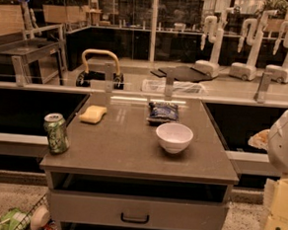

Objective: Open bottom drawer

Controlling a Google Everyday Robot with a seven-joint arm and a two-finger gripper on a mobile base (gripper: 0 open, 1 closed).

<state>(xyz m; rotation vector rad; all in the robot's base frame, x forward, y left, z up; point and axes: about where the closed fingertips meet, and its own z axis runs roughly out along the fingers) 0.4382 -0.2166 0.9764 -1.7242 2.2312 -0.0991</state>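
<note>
A grey cabinet (131, 155) stands in the middle of the camera view. Under its top is a dark open gap, and below that a grey drawer front (137, 211) with a black handle (135, 218). The drawer front sits flush and shut. Anything lower is cut off by the bottom edge. My arm (284, 141) comes in at the right edge, white and rounded. The pale yellow gripper (278, 215) hangs below it, to the right of the cabinet well above drawer height and apart from the handle.
On the cabinet top are a green can (56, 133) at the front left, a yellow sponge (93, 114), a blue snack bag (163, 112) and a white bowl (174, 137). A wire basket with items (15, 219) sits on the floor at the lower left. Dark counters flank both sides.
</note>
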